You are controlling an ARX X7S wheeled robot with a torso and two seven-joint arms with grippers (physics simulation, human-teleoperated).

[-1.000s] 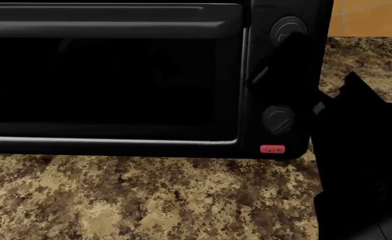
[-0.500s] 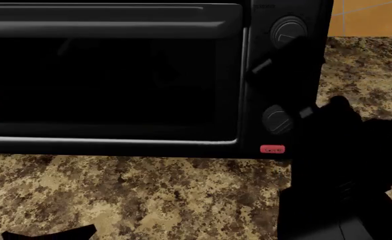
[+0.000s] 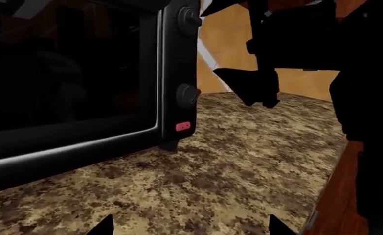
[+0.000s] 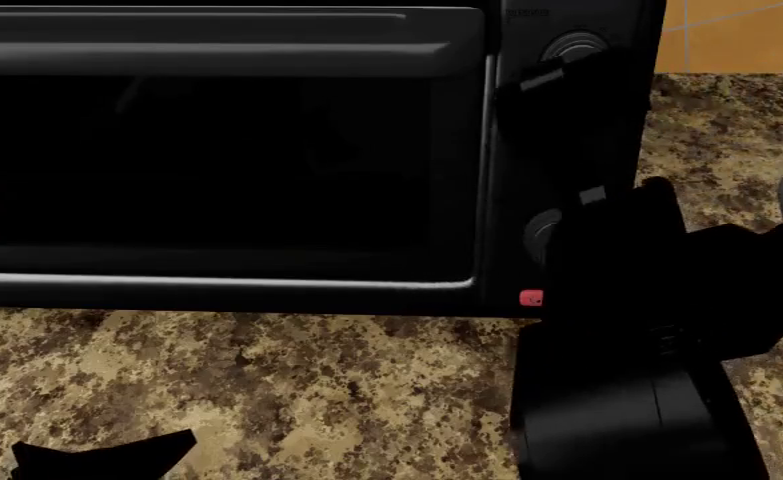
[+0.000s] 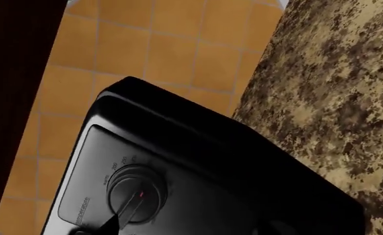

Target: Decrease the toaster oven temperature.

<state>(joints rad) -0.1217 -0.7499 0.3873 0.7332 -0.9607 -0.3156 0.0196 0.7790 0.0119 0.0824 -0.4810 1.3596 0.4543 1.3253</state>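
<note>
The black toaster oven [image 4: 231, 150] with dark glass door and silver trim fills the head view. Its upper knob [image 4: 575, 48] shows; the lower knob [image 4: 538, 228] and red button [image 4: 531, 298] are half hidden by my right arm. My right gripper [image 4: 566, 136] is open, fingers spread in front of the control panel, one fingertip just under the upper knob. In the right wrist view the temperature knob [image 5: 137, 193] with a red mark lies beside one fingertip [image 5: 109, 224], not between the jaws. My left gripper [image 3: 190, 227] is open and empty over the counter, in front of the oven [image 3: 67, 88].
The oven stands on a speckled granite counter [image 4: 298, 400]. An orange tiled wall [image 4: 738, 35] is behind it at the right. The counter's front edge with brown wood below [image 3: 338, 196] shows in the left wrist view. My right gripper [image 3: 257, 83] hangs near the oven's lower knob [image 3: 187, 94].
My right gripper has moved left along the control panel, now covering the lower knob. My left gripper has come into view at bottom left.
</note>
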